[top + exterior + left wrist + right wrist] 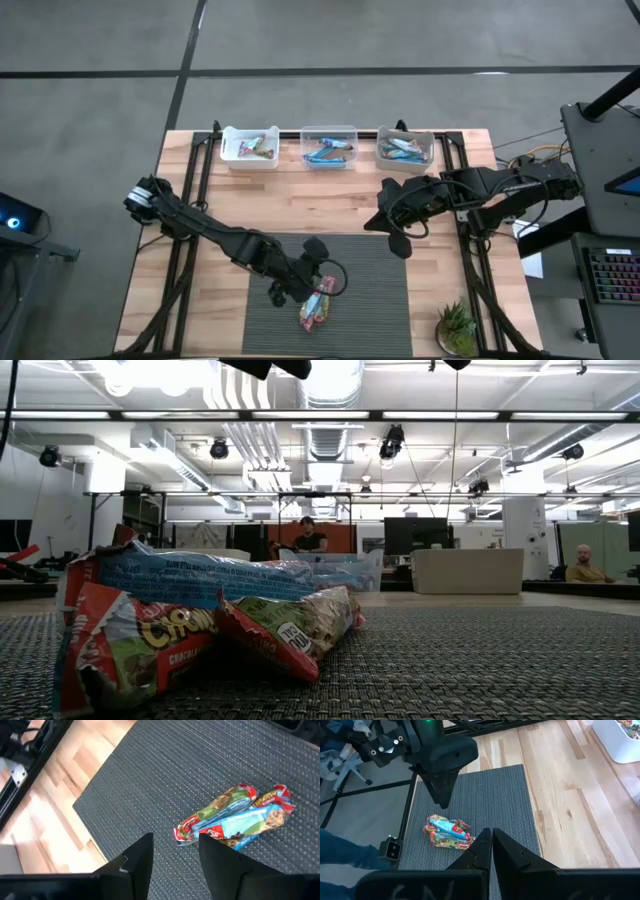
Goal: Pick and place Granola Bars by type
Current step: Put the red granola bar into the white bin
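The counter (330,195) carries a dark woven mat (370,290) toward its 6 o'clock edge and three small bins in a row along its 12 o'clock edge. Each bin already holds bars: the white bin (249,147) at about 11 o'clock shows multicoloured wrappers, the clear middle bin (329,146) at 12 o'clock shows blue ones, and the third bin (405,146) at about 1 o'clock also shows mostly blue and pale wrappers. By that count the sorting looks largely done.

What is left is a small heap of Granola Bars (317,308) on the mat, near 6 o'clock. In the left wrist view the heap (235,820) looks like two or three bars lying against each other, one light blue on top of red-and-green ones; the exact number cannot be told.

The left gripper (288,291) hangs over the mat above the 12 o'clock end of the heap, its fingers (137,862) parted with nothing between them, and no bar is touched. The right gripper (398,243) waits above the mat's 1 o'clock corner, fingers pressed together and empty.

I judge the remaining work to be picking these last bars one at a time and carrying each to the bin of its kind.
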Action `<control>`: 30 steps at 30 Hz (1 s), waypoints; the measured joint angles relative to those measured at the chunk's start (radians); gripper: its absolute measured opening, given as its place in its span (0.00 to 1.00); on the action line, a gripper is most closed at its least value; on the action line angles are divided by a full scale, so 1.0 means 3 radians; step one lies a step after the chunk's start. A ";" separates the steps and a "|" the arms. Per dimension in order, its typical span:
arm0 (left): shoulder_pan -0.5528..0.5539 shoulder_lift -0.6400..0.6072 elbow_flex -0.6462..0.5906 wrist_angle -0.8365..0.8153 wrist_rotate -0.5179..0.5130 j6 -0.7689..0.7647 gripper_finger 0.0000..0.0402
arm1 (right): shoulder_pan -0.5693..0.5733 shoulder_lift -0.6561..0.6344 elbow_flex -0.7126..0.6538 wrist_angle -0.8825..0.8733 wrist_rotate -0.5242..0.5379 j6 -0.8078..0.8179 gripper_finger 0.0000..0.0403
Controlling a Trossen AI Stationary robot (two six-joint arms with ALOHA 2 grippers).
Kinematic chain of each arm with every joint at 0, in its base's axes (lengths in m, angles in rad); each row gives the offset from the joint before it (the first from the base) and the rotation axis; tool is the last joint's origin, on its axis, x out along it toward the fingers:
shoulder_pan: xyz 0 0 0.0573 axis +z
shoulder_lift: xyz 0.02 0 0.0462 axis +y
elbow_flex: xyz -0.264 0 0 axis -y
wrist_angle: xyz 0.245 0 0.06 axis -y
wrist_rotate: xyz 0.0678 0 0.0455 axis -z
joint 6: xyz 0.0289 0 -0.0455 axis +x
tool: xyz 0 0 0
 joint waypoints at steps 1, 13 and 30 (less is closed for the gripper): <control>0.0001 0.0000 0.0000 0.0001 -0.0002 -0.0046 0.35 | -0.0001 0.0000 0.0000 0.0000 0.0000 0.0000 0.02; -0.0023 -0.0013 0.0036 -0.0037 0.0009 -0.2218 0.35 | -0.0001 0.0000 0.0000 -0.0104 0.0089 -0.0080 0.02; -0.0136 -0.0013 0.0038 -0.0048 0.0180 -0.5797 0.35 | -0.0001 0.0000 -0.0001 -0.0525 0.0098 -0.0337 0.02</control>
